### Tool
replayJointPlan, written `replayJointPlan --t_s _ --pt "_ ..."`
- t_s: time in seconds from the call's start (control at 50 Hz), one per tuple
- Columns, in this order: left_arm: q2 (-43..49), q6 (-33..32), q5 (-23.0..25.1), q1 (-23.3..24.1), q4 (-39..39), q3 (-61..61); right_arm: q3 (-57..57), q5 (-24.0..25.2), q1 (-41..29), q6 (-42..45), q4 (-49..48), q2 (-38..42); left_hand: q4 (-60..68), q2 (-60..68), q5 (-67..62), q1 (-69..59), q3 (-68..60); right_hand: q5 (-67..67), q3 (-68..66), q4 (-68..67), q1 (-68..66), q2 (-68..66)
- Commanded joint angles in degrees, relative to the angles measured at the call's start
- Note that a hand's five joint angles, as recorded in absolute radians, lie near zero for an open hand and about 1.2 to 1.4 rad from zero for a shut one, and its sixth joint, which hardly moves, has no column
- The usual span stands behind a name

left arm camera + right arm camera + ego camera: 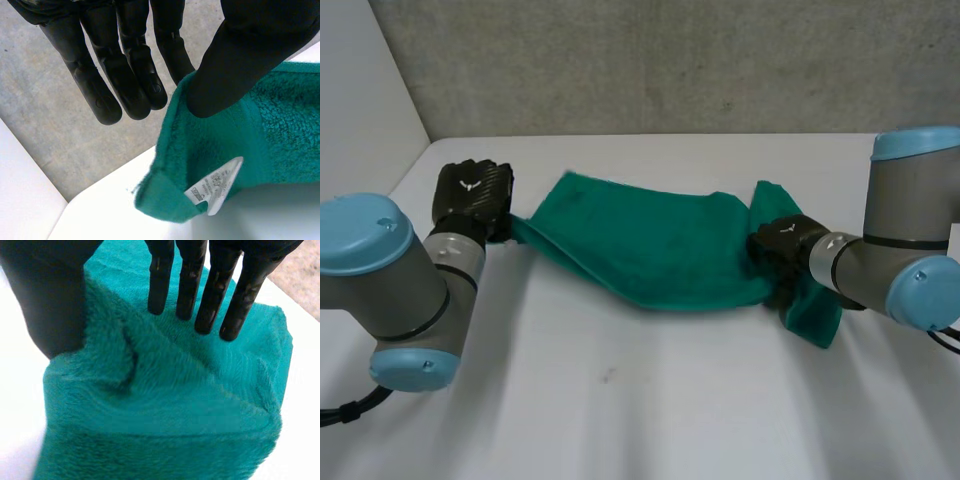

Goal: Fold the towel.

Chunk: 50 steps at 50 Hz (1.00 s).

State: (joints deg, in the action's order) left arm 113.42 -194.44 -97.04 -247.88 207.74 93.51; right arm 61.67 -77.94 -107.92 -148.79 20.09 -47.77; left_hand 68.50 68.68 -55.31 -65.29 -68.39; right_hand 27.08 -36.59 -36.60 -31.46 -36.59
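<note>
A green towel (640, 245) lies partly lifted on the white table between my two hands. My left hand (470, 195) holds the towel's left end. In the left wrist view its thumb (250, 50) pinches the towel's edge (280, 130) against a finger, close to the corner with the white label (215, 185). My right hand (782, 245) is at the towel's right end, where a flap lies on the table under it. In the right wrist view its fingers (210, 295) are straight and spread away from the thumb (50, 300), with the towel (175, 390) lying loose between and under them.
The white table (650, 400) stretches toward me below the towel. A grey wall (670, 60) rises behind the table's far edge, and a white panel (360, 90) stands along its left side.
</note>
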Motion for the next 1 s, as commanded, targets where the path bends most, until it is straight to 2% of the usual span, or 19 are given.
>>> replayJointPlan --t_s 0.02,0.14,0.32,0.44,0.6,0.76,1.0 --pt "-2.14 -0.06 0.45 -0.85 -0.05 0.62 9.42 0.16 0.70 -14.50 -6.63 -8.47 11.50 11.32 -14.69 -14.71 -11.61 -12.52 12.03 12.04 6.90 12.04" --pt "-2.76 -0.06 0.36 -2.95 -0.05 1.06 23.64 0.42 3.50 -17.94 -14.63 -17.95 11.50 11.32 -14.69 -14.71 -11.61 -14.21 13.72 13.73 8.59 13.73" --pt "-2.85 -0.15 0.27 -4.89 -0.05 1.32 34.39 2.62 7.11 -17.42 -16.22 -23.86 11.50 11.32 -14.69 -14.71 -11.61 -13.71 13.22 13.23 8.09 13.23" --pt "-2.85 -0.24 0.27 -5.33 -0.05 1.24 38.60 6.65 8.69 -12.87 -16.40 -24.04 11.50 11.32 -14.69 -14.71 -11.61 -10.35 9.86 9.87 4.73 9.86" --pt "-3.47 0.03 0.36 -6.30 -0.05 1.50 42.04 8.34 10.62 -3.62 -18.58 -23.34 11.50 11.32 -14.69 -14.71 -11.61 -7.99 7.50 7.51 2.37 7.50" --pt "-3.47 0.11 0.45 -6.04 0.04 2.38 42.92 8.16 10.89 -2.74 -25.70 -21.23 11.50 11.32 -14.69 -14.71 -11.61 -3.62 3.13 3.14 -2.00 3.14" --pt "-3.38 0.11 0.54 -6.04 0.04 2.38 41.86 8.25 11.59 -2.56 -27.12 -18.50 11.50 11.32 -14.69 -14.71 -11.61 -2.43 1.95 1.96 -3.18 1.95"
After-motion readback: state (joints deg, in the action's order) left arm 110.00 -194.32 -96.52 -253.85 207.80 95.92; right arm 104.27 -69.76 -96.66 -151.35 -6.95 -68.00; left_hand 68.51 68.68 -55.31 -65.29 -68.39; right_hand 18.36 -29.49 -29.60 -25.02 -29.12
